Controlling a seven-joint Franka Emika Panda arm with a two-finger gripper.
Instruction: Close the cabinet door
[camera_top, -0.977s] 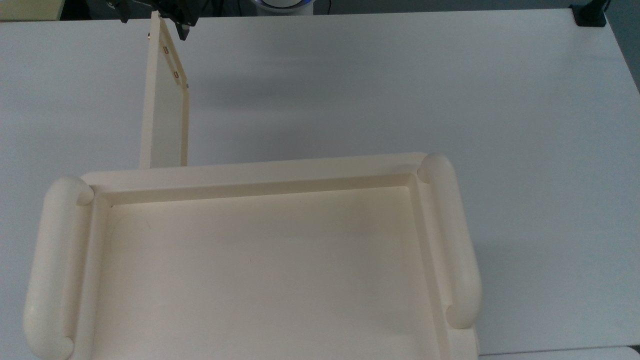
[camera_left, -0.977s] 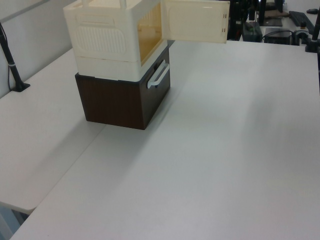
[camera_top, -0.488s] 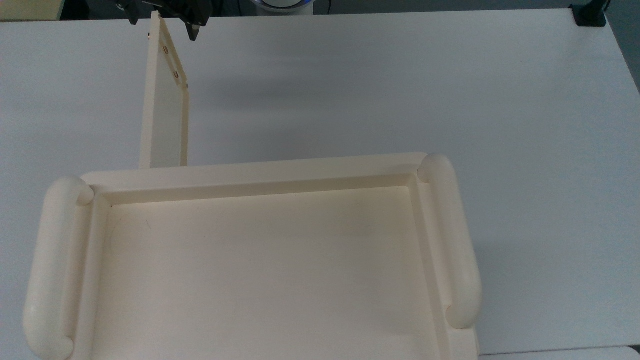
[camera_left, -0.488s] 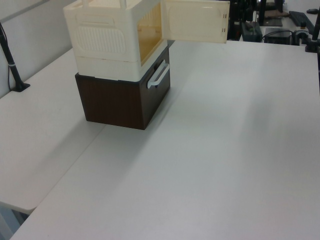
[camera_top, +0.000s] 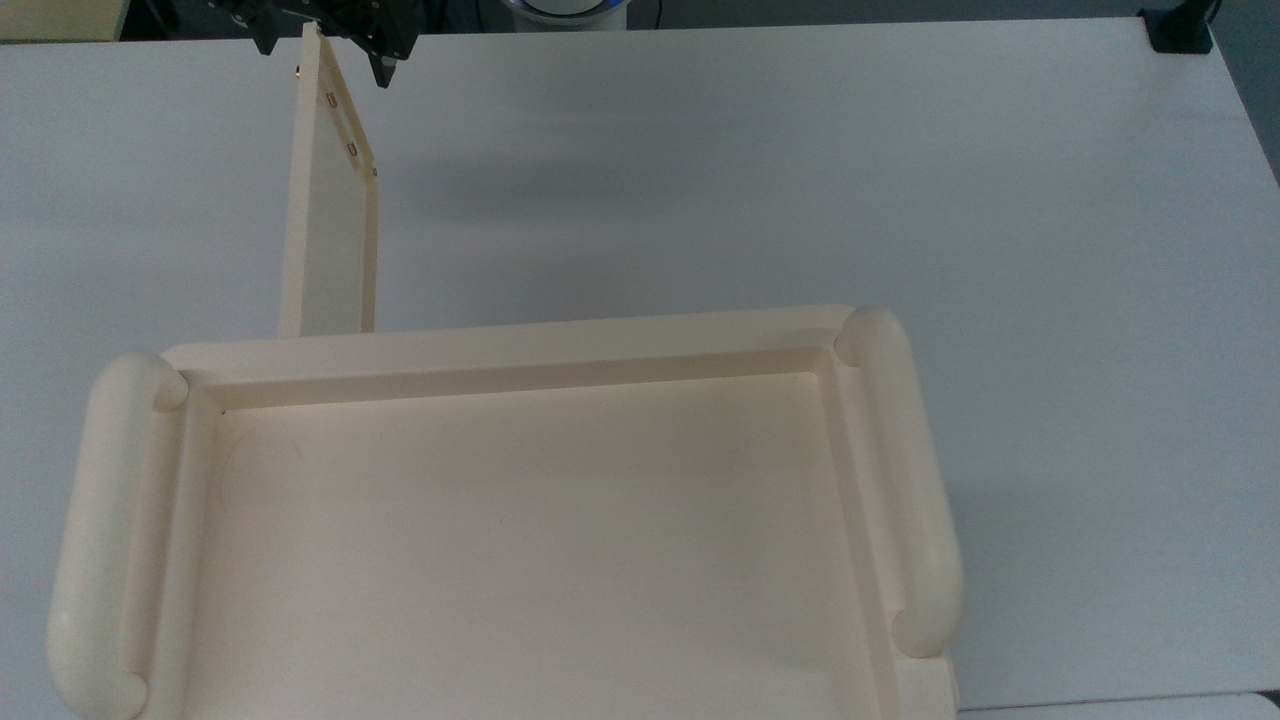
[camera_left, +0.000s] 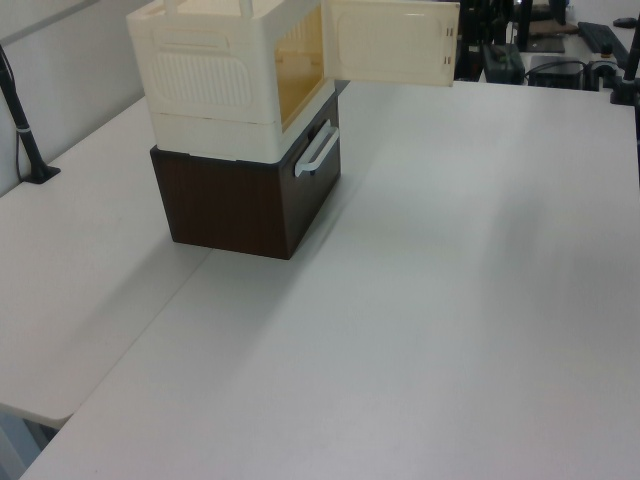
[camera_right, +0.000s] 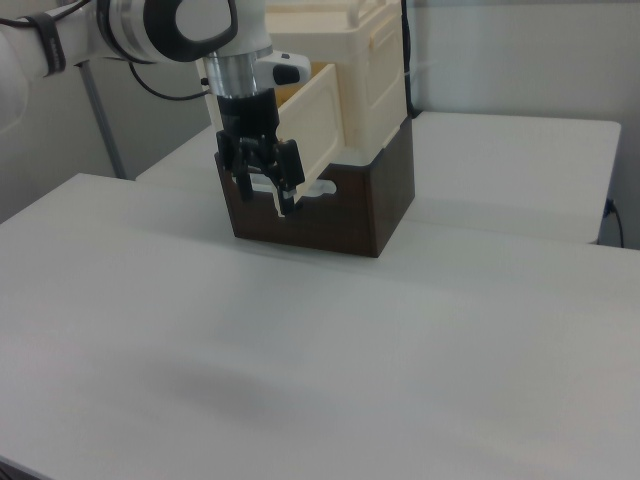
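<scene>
I count one cabinet (camera_left: 235, 70), one cabinet door (camera_top: 328, 230), one dark brown box (camera_left: 250, 200) and one gripper (camera_right: 262, 185), all on a white table (camera_left: 450, 300). The cabinet is cream and sits on top of the brown box, which has one pale handle (camera_left: 317, 152) on its front. The cabinet's recessed top carries two thick rounded handles (camera_top: 110, 530), one along each short side, and I see nothing lying in that recess. The door stands swung wide open, sticking straight out from the cabinet's front, with two small copper fittings (camera_top: 341, 125) near its free edge. The gripper hangs at that free edge of the door, fingers pointing down; they are wide open and do not grasp the door.
</scene>
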